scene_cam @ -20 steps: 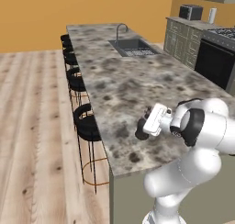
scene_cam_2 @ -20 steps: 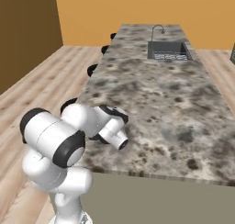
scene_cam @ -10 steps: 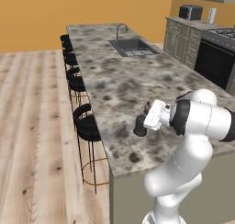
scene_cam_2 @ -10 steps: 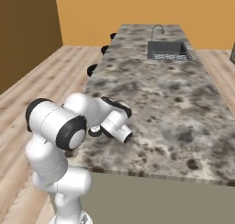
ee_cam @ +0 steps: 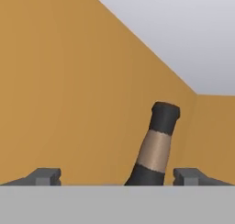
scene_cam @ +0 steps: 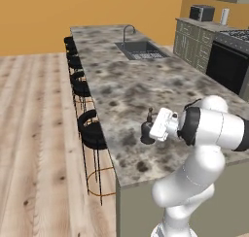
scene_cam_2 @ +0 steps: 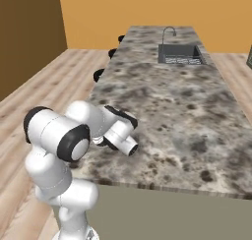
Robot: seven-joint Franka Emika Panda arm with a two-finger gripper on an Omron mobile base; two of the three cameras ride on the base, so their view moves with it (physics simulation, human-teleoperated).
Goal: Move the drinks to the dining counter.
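Note:
A squat black bottle (scene_cam: 145,135) with a thin neck stands upright on the dining counter (scene_cam: 121,93), near its stool-side edge at the near end. My gripper (scene_cam: 151,126) reaches in sideways from the right, level with the bottle. In the hand view the bottle's neck (ee_cam: 158,147), with a tan band and a dark cap, rises between the two fingertips (ee_cam: 46,175), closer to the right one and touching neither. The jaws stand wide apart, so my gripper (ee_cam: 117,175) is open. From the right base view, my arm covers the bottle on the counter (scene_cam_2: 172,116).
A steel sink with a tap (scene_cam: 140,49) is set in the far part of the counter. Round black stools (scene_cam: 92,130) line its left side over a wood floor. Grey cabinets, a black oven (scene_cam: 226,66) and a microwave (scene_cam: 201,12) stand at the back right.
The jaws have opened off the black bottle, which now stands free on the counter. The hand has stayed almost where it was.

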